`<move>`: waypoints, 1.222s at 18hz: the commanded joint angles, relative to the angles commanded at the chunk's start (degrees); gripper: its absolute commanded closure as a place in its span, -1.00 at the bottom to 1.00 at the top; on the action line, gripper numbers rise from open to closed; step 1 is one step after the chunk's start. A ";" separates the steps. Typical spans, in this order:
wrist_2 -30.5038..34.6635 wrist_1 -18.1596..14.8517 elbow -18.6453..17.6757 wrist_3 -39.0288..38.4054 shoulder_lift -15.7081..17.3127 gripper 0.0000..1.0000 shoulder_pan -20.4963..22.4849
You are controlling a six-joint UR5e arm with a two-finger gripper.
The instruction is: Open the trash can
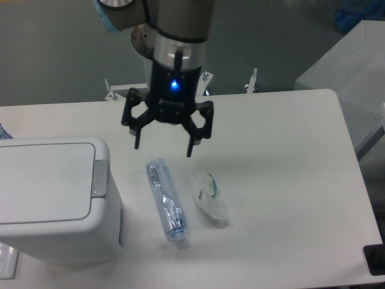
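A: What is seen largest on the table (pixel 289 180)?

B: The trash can (pixel 51 198) is found at the left edge, at the near side of the white surface. Its flat lid (pixel 45 180) is shut, and a grey push-button strip (pixel 99 179) is set along the lid's right side.

A: And the arm?

B: The arm (pixel 180 36) is seen reaching down from the back. A blue light is lit on the wrist. The gripper (pixel 163 146) is held above the table, to the right of the can and well apart from it; its two fingers are spread wide and nothing is held between them.

A: What is placed beneath it?

B: A crushed clear plastic bottle (pixel 166 199) is laid lengthwise just in front of the fingertips, with its cap end turned toward the near edge. It lies near the can but is not touching it. Just to the right of the bottle, a crumpled clear wrapper (pixel 210 197) with a green mark is seen lying flat.

A: Is the wrapper touched by the bottle?

B: No; a narrow strip of table is seen between them.
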 joint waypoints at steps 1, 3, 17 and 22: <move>0.00 0.88 -0.09 -2.03 -0.53 -1.00 -0.44; 0.09 0.98 -0.09 -2.93 -1.23 -1.00 -1.41; 0.26 1.07 -1.67 -6.53 -2.20 -1.00 -2.99; 0.17 1.07 -1.67 -6.71 -2.73 -1.00 -3.43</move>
